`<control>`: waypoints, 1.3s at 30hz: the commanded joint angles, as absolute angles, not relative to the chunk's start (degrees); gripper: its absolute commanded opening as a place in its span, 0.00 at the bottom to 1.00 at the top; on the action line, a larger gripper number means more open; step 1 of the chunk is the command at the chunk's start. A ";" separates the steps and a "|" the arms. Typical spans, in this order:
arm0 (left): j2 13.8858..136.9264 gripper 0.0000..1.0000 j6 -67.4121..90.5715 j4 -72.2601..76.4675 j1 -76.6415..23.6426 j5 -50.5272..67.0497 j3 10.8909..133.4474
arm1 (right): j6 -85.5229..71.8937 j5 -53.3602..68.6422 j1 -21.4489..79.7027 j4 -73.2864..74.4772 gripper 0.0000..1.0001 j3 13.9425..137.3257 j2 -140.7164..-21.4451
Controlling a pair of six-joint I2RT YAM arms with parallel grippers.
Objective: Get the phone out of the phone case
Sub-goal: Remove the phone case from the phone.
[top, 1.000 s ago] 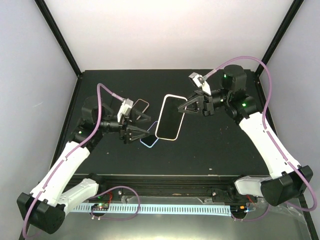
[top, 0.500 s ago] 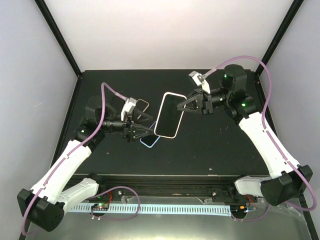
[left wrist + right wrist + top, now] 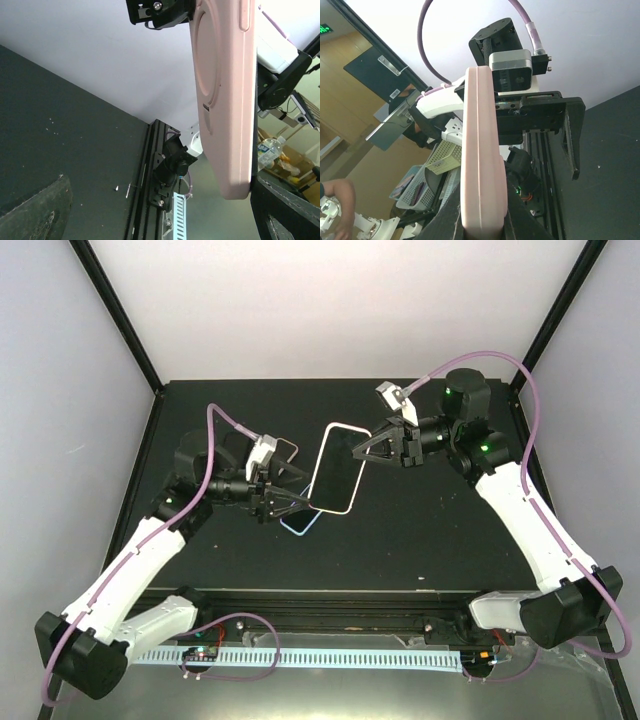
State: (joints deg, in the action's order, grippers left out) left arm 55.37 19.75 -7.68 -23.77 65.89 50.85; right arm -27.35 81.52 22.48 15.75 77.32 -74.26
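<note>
Left end effector (image 3: 296,492) is standing wide open and empty, its jaws pointing rightward at the phone (image 3: 336,469), which is hanging above the counter (image 3: 430,530) in its pink case (image 3: 220,100), between the two arms. Right end effector (image 3: 362,452) is clamping the phone's right long edge near the far end, screen upward. The phone's long axis is running near-to-far, leaning slightly right, so its near-left edge is facing the left jaws, just beside them. Left arm is reaching forward with wrist turned inward; right arm is arching in from the far right.
</note>
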 commanded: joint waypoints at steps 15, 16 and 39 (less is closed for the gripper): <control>58.04 0.96 18.94 -9.48 -21.23 54.82 50.67 | -27.14 87.14 23.96 14.17 0.01 78.63 -72.07; 58.51 0.96 18.41 -10.38 -21.27 53.37 50.86 | -27.04 87.35 24.23 14.18 0.01 78.88 -72.06; 64.03 0.81 17.59 -10.01 -22.27 54.08 57.63 | -20.72 87.52 29.41 19.51 0.01 77.75 -73.22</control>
State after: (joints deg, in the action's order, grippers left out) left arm 61.76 16.43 -11.25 -22.37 59.77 53.60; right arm -20.93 75.68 24.49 17.54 77.41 -74.81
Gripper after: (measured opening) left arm 0.827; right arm 0.114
